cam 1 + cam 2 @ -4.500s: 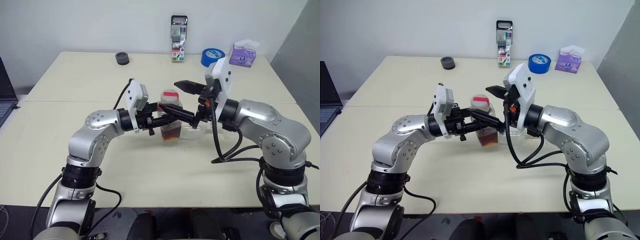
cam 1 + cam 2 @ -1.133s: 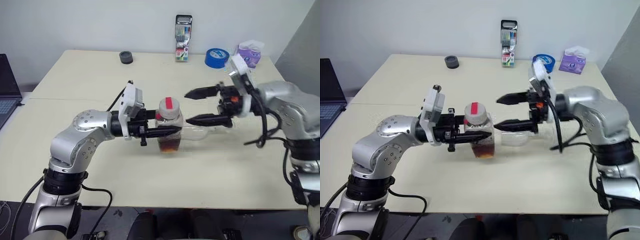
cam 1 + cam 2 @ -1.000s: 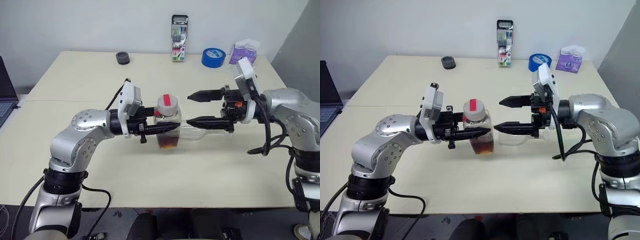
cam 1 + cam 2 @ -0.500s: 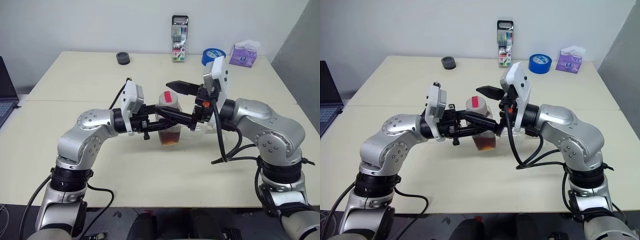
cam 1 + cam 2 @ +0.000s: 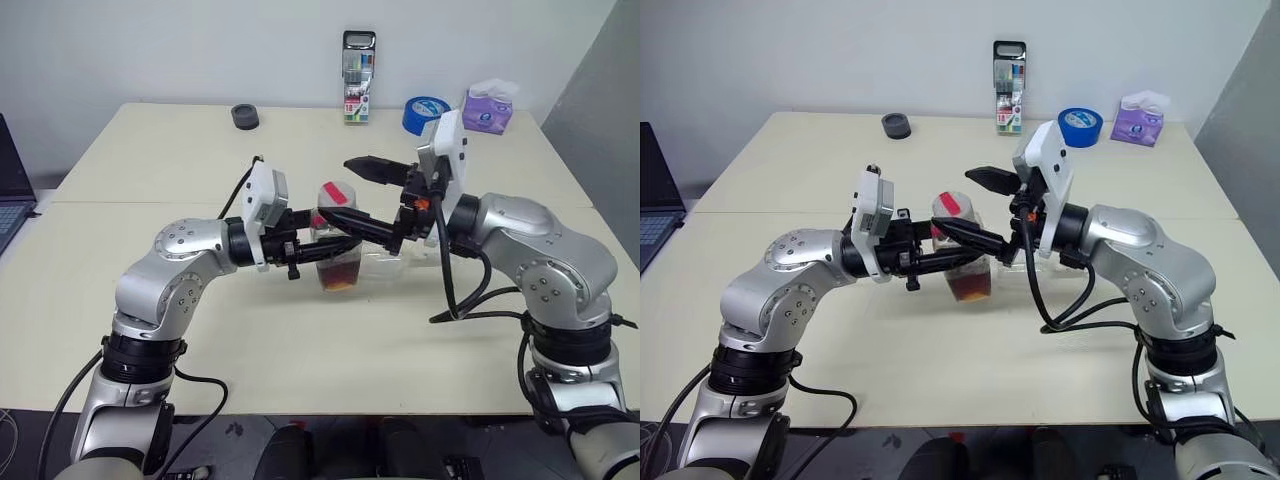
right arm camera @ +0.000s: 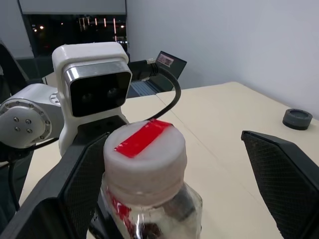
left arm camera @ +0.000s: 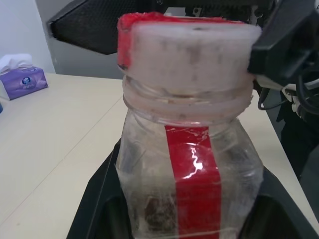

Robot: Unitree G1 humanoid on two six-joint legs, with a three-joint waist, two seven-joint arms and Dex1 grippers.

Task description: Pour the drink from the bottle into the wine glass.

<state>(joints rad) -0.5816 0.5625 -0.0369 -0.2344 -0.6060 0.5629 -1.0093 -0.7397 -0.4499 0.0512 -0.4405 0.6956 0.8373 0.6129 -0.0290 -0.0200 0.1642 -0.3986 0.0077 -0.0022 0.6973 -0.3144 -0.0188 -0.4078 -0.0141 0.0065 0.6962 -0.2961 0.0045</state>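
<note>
My left gripper point(image 5: 340, 248) is shut on the body of the small clear bottle point(image 7: 189, 164), holding it upright well above the table. The drink point(image 5: 341, 276) is a dark red-brown layer at the bottle's bottom. The white cap with a red strip point(image 6: 144, 149) is on the neck. My right gripper point(image 5: 335, 188) reaches in from the right, open, with one black finger point(image 6: 279, 174) on each side of the cap and not pressing it. A clear shape on the table just right of the bottle looks like the wine glass point(image 5: 392, 264). My right gripper hides much of it, and I cannot tell its pose.
Along the table's far edge stand a marker case point(image 5: 357, 62), a blue tape roll point(image 5: 424, 112), a purple tissue pack point(image 5: 487, 108) and a small black round piece point(image 5: 244, 116). A laptop point(image 5: 8, 200) sits at the left edge.
My right gripper has swung in from the right of the bottle, and its open fingers now straddle the cap. The left gripper has kept the bottle still.
</note>
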